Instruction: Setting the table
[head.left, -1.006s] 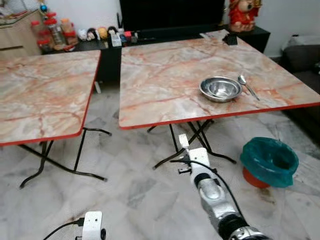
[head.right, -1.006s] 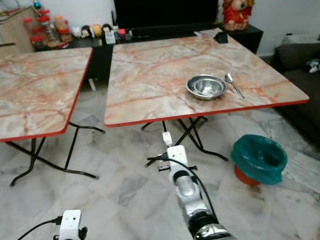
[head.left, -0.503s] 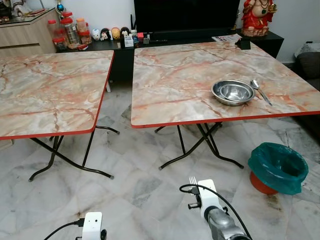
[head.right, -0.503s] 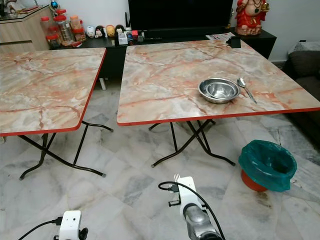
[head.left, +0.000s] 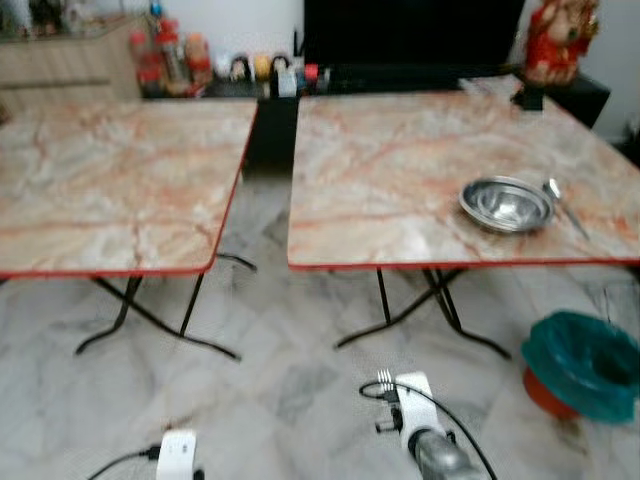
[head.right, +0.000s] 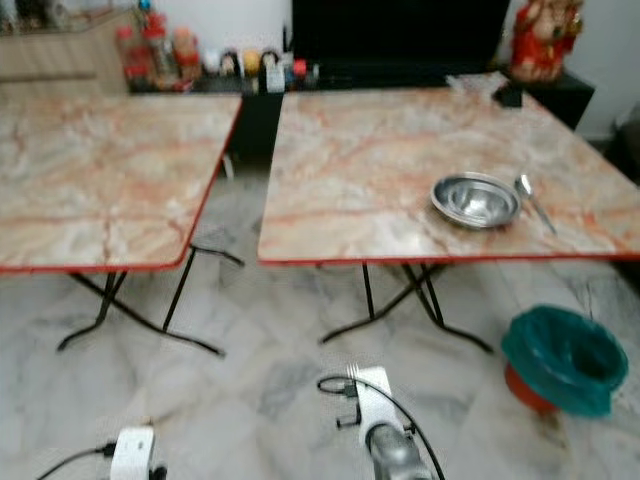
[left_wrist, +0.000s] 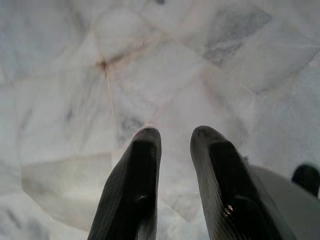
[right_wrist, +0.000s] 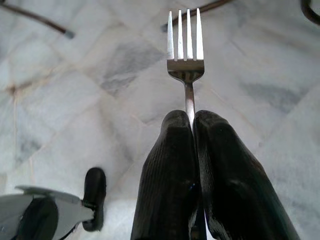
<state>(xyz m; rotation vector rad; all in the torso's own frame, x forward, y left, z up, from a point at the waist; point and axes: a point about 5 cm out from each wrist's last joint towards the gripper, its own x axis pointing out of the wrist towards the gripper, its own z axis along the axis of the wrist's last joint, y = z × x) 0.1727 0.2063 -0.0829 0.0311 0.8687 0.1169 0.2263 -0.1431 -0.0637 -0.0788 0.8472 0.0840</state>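
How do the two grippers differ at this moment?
The right gripper is shut on a fork, its tines pointing out past the fingertips; the left gripper holds nothing. The right gripper's fingers press together around the fork's handle, while the left gripper's fingers stand apart with floor showing between them. Both hang low over the marble floor, short of the tables.

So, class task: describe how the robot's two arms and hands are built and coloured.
The right arm is silver metal, ending in a white boxy wrist block with a black cable looped beside it. The left arm shows a similar white block and black cable. The right hand and left hand each have two long black, finely ribbed fingers with rounded tips.
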